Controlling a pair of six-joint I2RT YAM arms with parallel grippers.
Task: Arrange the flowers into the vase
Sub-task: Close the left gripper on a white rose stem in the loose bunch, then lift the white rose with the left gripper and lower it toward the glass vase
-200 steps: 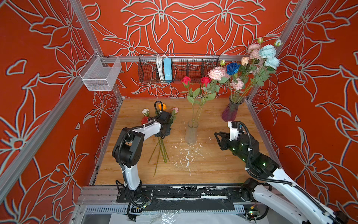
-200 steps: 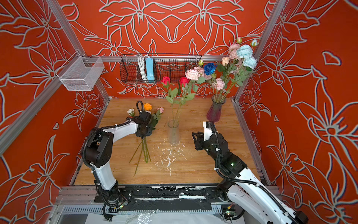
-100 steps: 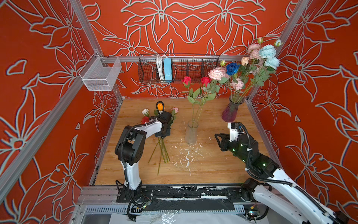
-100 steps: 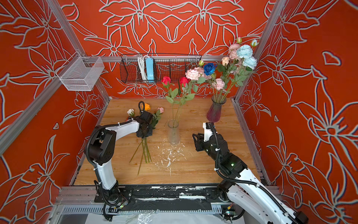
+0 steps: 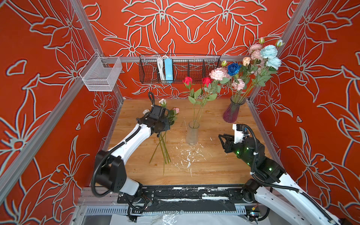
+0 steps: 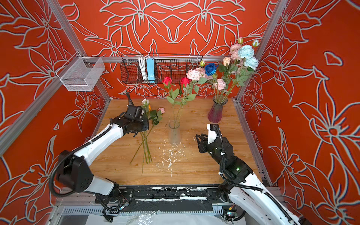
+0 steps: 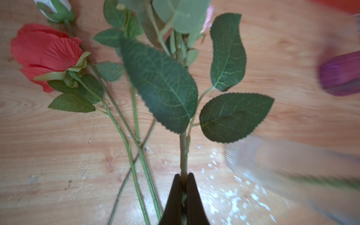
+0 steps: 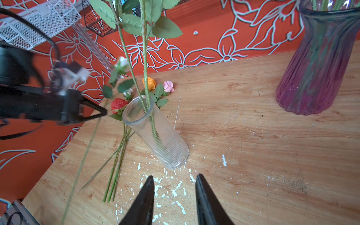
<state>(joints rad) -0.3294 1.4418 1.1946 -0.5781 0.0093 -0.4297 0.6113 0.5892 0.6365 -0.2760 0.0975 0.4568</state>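
Note:
My left gripper (image 7: 184, 174) is shut on the green stem of a white rose (image 8: 121, 62), holding it tilted above the table; in both top views the gripper (image 5: 158, 134) (image 6: 135, 134) hangs over the loose flowers. A red rose (image 7: 46, 52), an orange one (image 8: 149, 82) and a pink one (image 8: 168, 85) lie flat there. To their right the clear ribbed vase (image 5: 192, 133) (image 8: 155, 132) holds two red roses (image 5: 187, 80). My right gripper (image 8: 174, 176) (image 5: 222, 142) is open and empty, just right of that vase.
A purple glass vase (image 5: 232, 112) full of several pink and blue flowers stands at the back right corner. A black wire basket (image 5: 179, 68) and a white mesh basket (image 5: 101, 76) hang on the walls. White flecks (image 5: 187, 155) litter the wooden table (image 5: 214, 171).
My left jaws have closed on the white rose's stem and risen well up with it, so its head now stands off the table. The right arm has stayed put.

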